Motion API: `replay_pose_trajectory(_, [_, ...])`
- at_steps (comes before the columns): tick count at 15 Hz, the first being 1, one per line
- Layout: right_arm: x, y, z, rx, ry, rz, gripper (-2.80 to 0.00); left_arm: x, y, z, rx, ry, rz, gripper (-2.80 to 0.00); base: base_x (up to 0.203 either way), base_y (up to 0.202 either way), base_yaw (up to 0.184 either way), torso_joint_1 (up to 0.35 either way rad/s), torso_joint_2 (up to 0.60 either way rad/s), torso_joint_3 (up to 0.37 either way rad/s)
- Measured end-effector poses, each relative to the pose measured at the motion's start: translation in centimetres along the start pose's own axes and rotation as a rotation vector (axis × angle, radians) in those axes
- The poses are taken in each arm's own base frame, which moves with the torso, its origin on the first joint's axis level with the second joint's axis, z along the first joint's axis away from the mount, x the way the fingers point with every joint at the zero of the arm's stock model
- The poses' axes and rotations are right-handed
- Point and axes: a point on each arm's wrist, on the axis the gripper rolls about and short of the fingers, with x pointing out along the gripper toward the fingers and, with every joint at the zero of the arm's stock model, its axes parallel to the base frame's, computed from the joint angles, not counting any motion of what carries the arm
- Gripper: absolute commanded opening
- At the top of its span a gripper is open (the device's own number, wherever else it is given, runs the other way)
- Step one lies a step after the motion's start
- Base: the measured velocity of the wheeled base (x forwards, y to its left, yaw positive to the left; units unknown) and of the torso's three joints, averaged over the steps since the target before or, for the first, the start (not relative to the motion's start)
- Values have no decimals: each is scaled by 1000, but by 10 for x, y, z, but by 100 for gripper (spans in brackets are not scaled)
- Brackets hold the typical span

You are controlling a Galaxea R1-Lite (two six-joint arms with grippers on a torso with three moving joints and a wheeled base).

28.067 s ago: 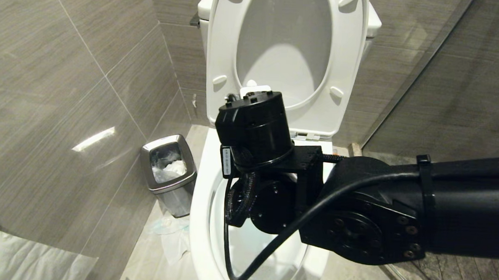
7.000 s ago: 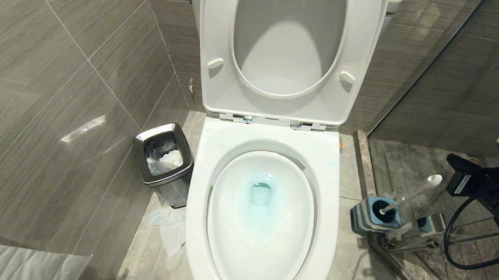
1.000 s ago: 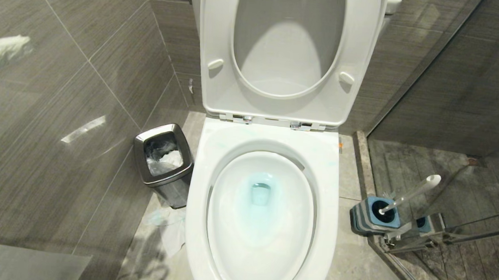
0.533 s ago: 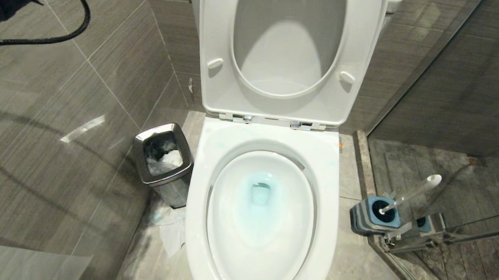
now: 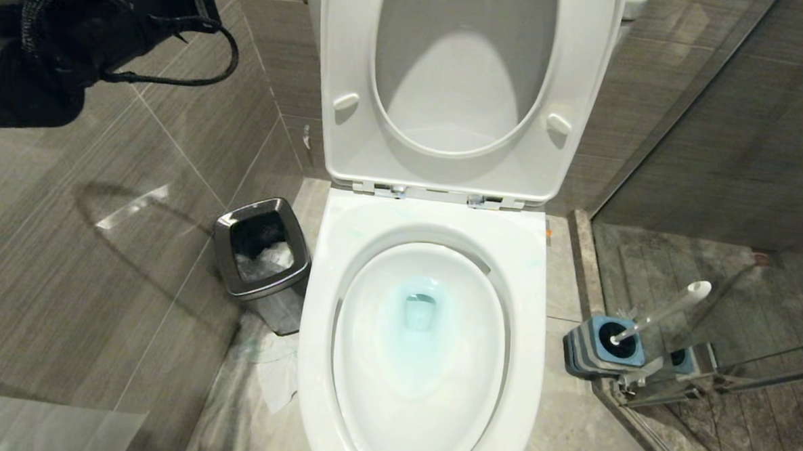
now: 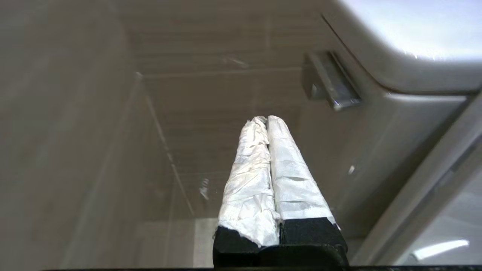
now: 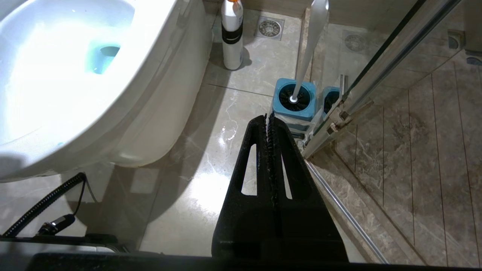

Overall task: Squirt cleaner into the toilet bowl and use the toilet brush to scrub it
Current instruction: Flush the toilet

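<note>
The white toilet bowl [image 5: 320,303] stands open, seat and lid up, with pale blue water at its bottom. To its right on the floor the white toilet brush [image 5: 662,310] leans in its blue-topped holder [image 5: 605,343]. My left arm [image 5: 78,28] reaches in high at the far left. The left gripper [image 6: 266,118] has white-wrapped fingers, is shut on nothing, and points at the wall beside the tank's flush lever [image 6: 331,87]. My right gripper [image 7: 267,116] is shut and empty, low above the floor, just short of the holder [image 7: 293,99]. A white cleaner bottle [image 7: 231,35] stands beside the bowl [image 7: 162,86].
A steel waste bin [image 5: 264,260] with paper in it stands left of the bowl, and tissue [image 5: 273,376] lies on the floor by it. A glass shower partition with a metal rail [image 5: 706,378] runs just behind the brush holder. Tiled walls close in on the left and at the back.
My left arm has risen into the head view at the top left and moved right, toward the tank. The bowl, brush and bin have stayed put.
</note>
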Motion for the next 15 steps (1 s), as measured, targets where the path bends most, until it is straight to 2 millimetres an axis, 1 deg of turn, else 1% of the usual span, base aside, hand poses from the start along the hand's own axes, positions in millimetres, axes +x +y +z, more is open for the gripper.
replay_pose_trajectory(2, [0,0,0,0,0,0,-280,5,-8,-5,-7,0,-12,-280,0,0,0,0,0,0])
replay_pose_trajectory(6, [0,0,0,0,0,0,-280,4,-18,3,-14,-29,-37,-280,0,0,0,0,0,0])
replay_pose_trajectory(11, [0,0,0,0,0,0,-280,2,-20,11,-20,-55,-39,-280,0,0,0,0,0,0])
replay_pose_trajectory(15, [0,0,0,0,0,0,-280,0,-21,7,-19,3,-57,-280,0,0,0,0,0,0])
